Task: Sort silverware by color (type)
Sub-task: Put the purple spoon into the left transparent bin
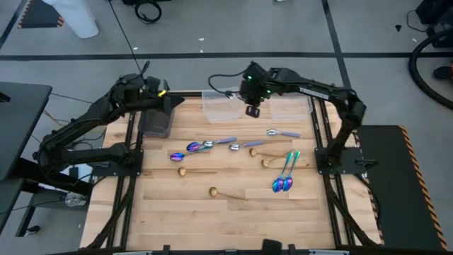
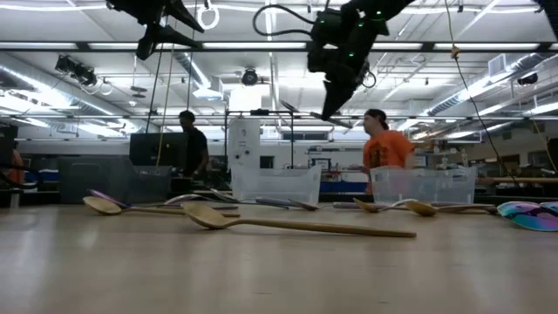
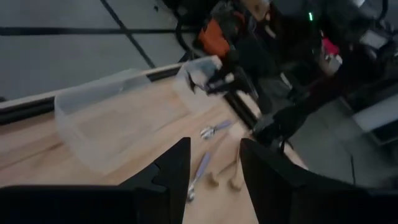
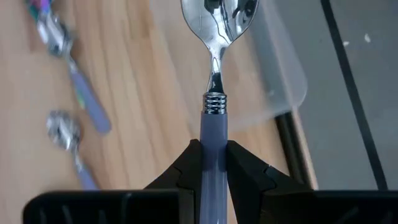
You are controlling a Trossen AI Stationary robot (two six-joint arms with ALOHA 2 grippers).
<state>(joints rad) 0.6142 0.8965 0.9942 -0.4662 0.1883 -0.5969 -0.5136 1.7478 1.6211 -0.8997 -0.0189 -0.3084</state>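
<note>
My right gripper hangs above the table's far middle, shut on a silver spoon with a lavender handle. The spoon's bowl is over a clear container. My left gripper is open with nothing between its fingers, raised at the far left above a dark tray. More silverware lies flat on the wood: silver spoons with lavender handles, rainbow spoons and wooden spoons. My right gripper pinches the spoon's lavender handle between its two fingers. The spoon lies crosswise to the fingers, its metal collar and bowl sticking out to one side. The fingers slant down from above. The spoon is lifted clear of the table.
Two clear containers stand side by side at the table's far edge, with the dark tray to their left. Loose spoons are scattered across the middle. The near edge of the table is bare wood. People stand in the room beyond.
</note>
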